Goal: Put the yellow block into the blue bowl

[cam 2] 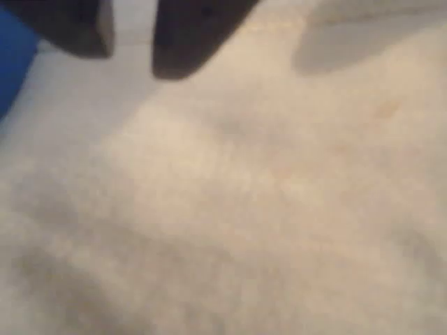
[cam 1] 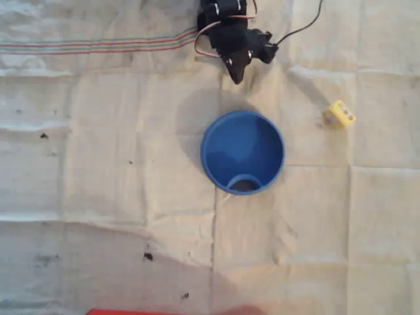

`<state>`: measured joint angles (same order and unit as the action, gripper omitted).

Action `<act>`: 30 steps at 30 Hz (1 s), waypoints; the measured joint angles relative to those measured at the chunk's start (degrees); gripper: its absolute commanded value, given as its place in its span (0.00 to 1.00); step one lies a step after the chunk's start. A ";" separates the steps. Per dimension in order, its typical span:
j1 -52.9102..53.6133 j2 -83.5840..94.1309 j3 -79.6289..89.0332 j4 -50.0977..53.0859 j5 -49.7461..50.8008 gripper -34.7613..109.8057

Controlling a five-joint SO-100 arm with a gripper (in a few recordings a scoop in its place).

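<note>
My 2 fingers [cam 2: 98, 31] are standing a little apart at the top left of the wrist view, with a strip of pale cloth showing between them, and they are holding nothing. In the overhead view my gripper [cam 1: 236, 73] is pointing down the frame from the top centre, hanging over the cloth [cam 1: 98, 197] just above the blue bowl [cam 1: 216, 141].

The bowl is sitting near the middle of the frame, round and deep blue, with a small arch shape inside its lower wall. The yellow block [cam 1: 338, 114] is lying on the cloth at the right side, well apart from the bowl and from my fingers.

The block is looking small, bright yellow, with dark marks on 1 face, and it is turned at an angle. I am judging it light and stiff, probably a little smooth. I am thinking to take it across 2 flat opposite faces.
</note>
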<state>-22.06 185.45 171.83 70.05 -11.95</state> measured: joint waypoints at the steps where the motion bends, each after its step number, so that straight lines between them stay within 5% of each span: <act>1: 0.00 0.00 0.00 0.00 0.00 0.24; 14: 0.00 0.00 -1.05 -6.59 -1.41 0.25; 30: -12.92 -1.05 -16.08 -8.09 -24.87 0.24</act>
<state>-34.98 184.39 155.74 61.96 -36.83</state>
